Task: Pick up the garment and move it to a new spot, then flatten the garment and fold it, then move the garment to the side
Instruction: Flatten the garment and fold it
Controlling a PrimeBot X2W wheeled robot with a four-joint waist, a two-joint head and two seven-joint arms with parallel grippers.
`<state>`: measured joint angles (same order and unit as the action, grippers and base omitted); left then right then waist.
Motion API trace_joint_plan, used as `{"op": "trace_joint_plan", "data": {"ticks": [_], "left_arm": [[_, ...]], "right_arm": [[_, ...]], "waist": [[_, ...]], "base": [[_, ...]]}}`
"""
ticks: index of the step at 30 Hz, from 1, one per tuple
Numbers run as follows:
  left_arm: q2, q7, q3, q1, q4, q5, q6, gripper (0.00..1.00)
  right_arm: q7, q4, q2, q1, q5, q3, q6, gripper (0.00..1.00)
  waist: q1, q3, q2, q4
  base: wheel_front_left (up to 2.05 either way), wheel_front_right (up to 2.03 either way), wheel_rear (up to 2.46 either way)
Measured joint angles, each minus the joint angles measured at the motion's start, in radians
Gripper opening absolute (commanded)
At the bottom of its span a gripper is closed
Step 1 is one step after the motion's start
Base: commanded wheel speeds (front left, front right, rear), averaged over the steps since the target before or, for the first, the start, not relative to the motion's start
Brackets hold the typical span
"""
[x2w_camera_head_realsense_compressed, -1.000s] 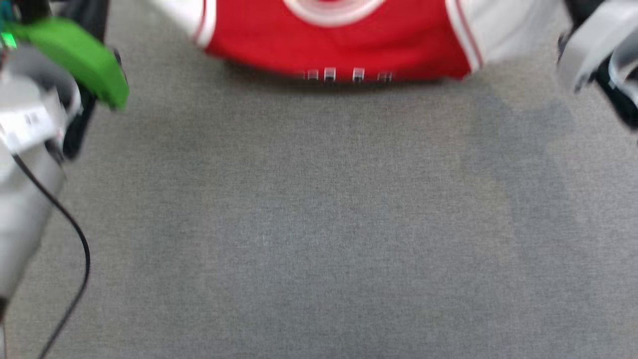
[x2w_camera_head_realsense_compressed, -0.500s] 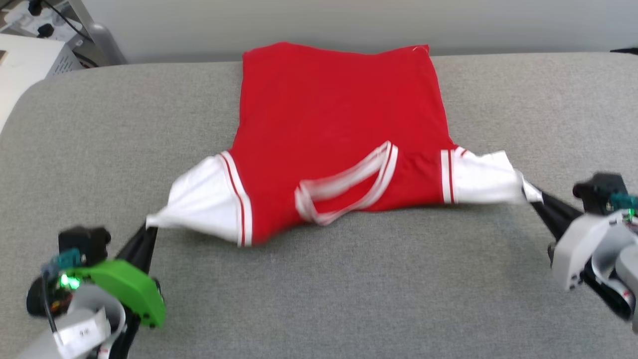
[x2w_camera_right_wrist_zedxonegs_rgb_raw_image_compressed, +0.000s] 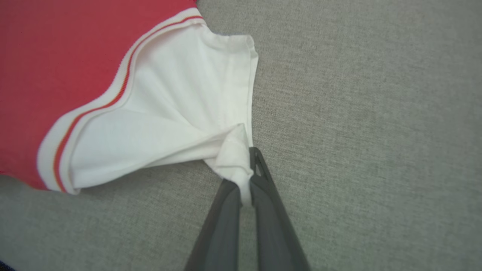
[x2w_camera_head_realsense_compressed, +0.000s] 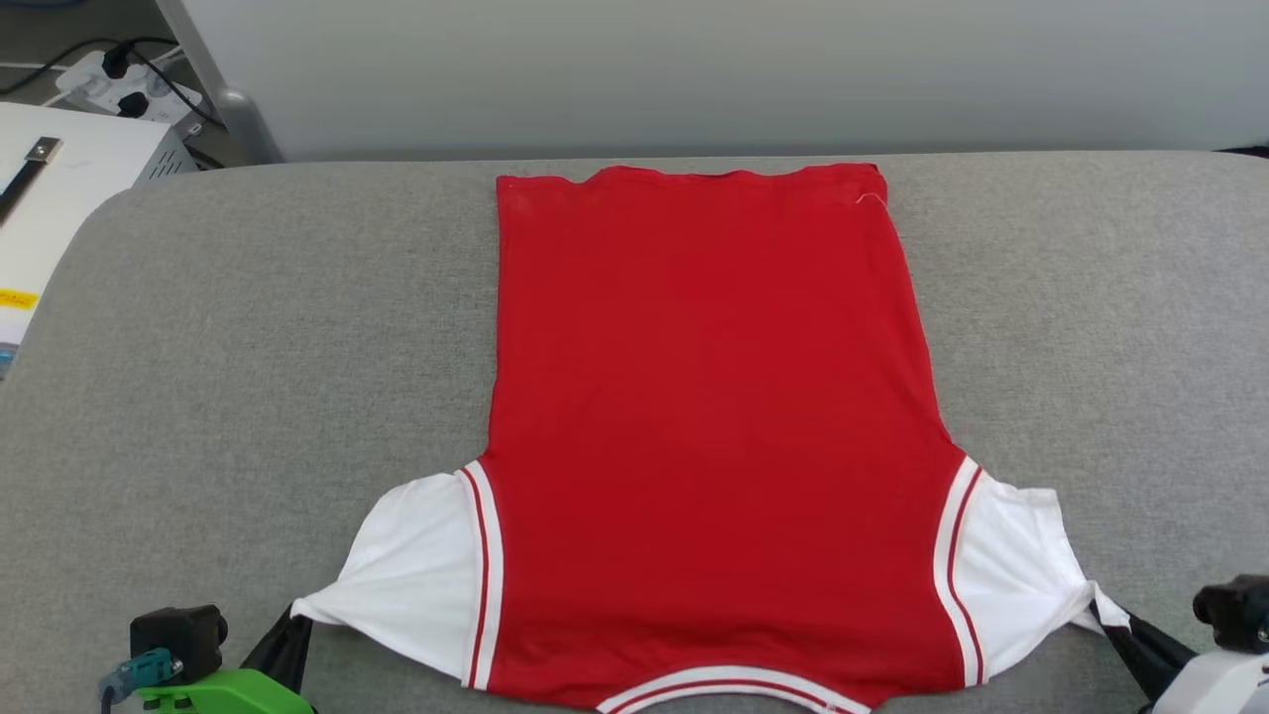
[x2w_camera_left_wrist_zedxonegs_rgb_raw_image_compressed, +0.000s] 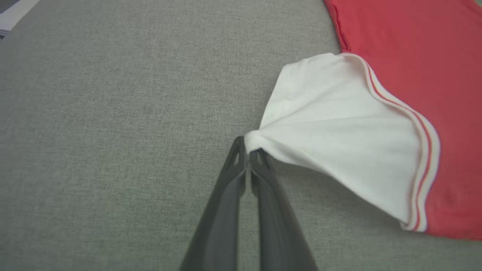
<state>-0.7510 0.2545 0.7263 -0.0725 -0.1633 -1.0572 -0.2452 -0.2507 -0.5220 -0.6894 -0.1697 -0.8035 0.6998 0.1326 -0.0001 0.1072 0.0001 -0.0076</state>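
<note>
Red jersey cloth: the garment lies spread flat on the grey fabric worktop, plain side up, stretched between the two pincers. Left pincer: fingers together, clamped on the gathered tip of the white left sleeve, which fans out from the fingertips toward the red body. Right pincer: fingers together, clamped on a bunched fold of the white right sleeve; a tongue of cloth shows between the fingers. Each sleeve is drawn to a point at its pincer. Striped trim in red and white marks each sleeve seam, and a curved striped band lies between the pincers at the near edge. The hem lies far ahead of both pincers, close to the worktop's far edge. Ahead of the left pincer and off the worktop stand a white box and a power strip.
</note>
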Motion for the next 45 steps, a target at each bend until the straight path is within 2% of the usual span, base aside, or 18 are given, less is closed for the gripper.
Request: {"op": "trace_joint_plan", "data": {"ticks": [6, 7, 8, 9, 10, 11, 16, 23, 28, 32, 37, 39, 45], "left_arm": [[0.007, 0.000, -0.024, 0.012, 0.019, 0.005, -0.021, 0.00], [0.010, 0.000, -0.026, 0.012, 0.026, 0.011, -0.024, 0.00], [0.013, 0.000, -0.029, 0.012, 0.033, 0.015, -0.027, 0.00], [0.015, 0.001, -0.030, 0.012, 0.039, 0.020, -0.030, 0.00], [0.017, 0.001, -0.032, 0.012, 0.048, 0.024, -0.032, 0.00], [0.020, 0.001, -0.036, 0.011, 0.056, 0.030, -0.032, 0.00], [0.025, 0.001, -0.048, 0.009, 0.098, 0.054, -0.046, 0.00], [0.041, 0.001, -0.079, -0.003, 0.176, 0.124, -0.074, 0.00], [0.059, 0.001, -0.087, -0.031, 0.235, 0.171, -0.085, 0.00], [0.077, 0.001, -0.093, -0.077, 0.266, 0.214, -0.085, 0.00], [0.111, 0.001, -0.107, -0.130, 0.286, 0.247, -0.080, 0.00], [0.128, 0.001, -0.115, -0.145, 0.291, 0.266, -0.070, 0.00], [0.175, 0.001, -0.116, -0.200, 0.285, 0.293, -0.035, 0.00]], "right_arm": [[0.082, 0.077, -0.005, 0.098, -0.032, -0.063, 0.000, 0.00], [0.103, 0.093, -0.010, 0.105, -0.031, -0.069, 0.000, 0.17], [0.124, 0.107, -0.015, 0.109, -0.032, -0.077, 0.000, 0.18], [0.142, 0.118, -0.017, 0.111, -0.034, -0.083, 0.000, 0.31], [0.159, 0.130, -0.019, 0.112, -0.034, -0.094, 0.000, 0.57], [0.171, 0.139, -0.019, 0.112, -0.031, -0.106, 0.000, 1.00], [0.223, 0.213, -0.049, 0.112, 0.008, -0.160, 0.000, 1.00], [0.268, 0.390, -0.155, 0.059, 0.017, -0.362, -0.001, 1.00], [0.361, 0.493, -0.180, -0.093, 0.030, -0.493, -0.001, 1.00], [0.492, 0.540, -0.185, -0.269, 0.027, -0.508, -0.001, 1.00], [0.755, 0.479, -0.170, -0.526, 0.011, -0.448, -0.001, 1.00], [0.894, 0.423, -0.146, -0.639, -0.002, -0.401, -0.001, 1.00], [1.176, 0.210, -0.057, -0.896, 0.021, -0.338, -0.001, 1.00]], "waist": [[0.0000, 0.009, 0.0000, 0.011], [0.0000, 0.012, 0.0000, 0.013], [0.0000, 0.015, 0.0000, 0.014], [0.0000, 0.018, 0.0000, 0.014], [0.0000, 0.022, 0.0000, 0.015], [0.0000, 0.027, 0.0000, 0.016], [0.0000, 0.051, 0.0000, 0.021], [0.0000, 0.092, 0.0000, 0.041], [0.0000, 0.138, 0.0000, 0.062], [0.0000, 0.189, 0.0000, 0.083], [0.0000, 0.261, 0.0000, 0.111], [0.0000, 0.295, 0.0000, 0.123], [0.0001, 0.387, 0.0000, 0.163]], "base": [[0.00, 0.00, 0.00], [0.00, 0.00, 0.00], [0.00, 0.00, 0.00], [0.00, 0.00, 0.00], [0.00, 0.00, 0.00], [0.00, 0.00, 0.00], [0.00, 0.00, 0.00], [0.00, 0.00, 0.00], [0.00, 0.00, 0.00], [0.00, 0.00, 0.00], [0.00, 0.00, 0.00], [0.00, 0.00, 0.00], [0.00, 0.00, 0.00]]}}
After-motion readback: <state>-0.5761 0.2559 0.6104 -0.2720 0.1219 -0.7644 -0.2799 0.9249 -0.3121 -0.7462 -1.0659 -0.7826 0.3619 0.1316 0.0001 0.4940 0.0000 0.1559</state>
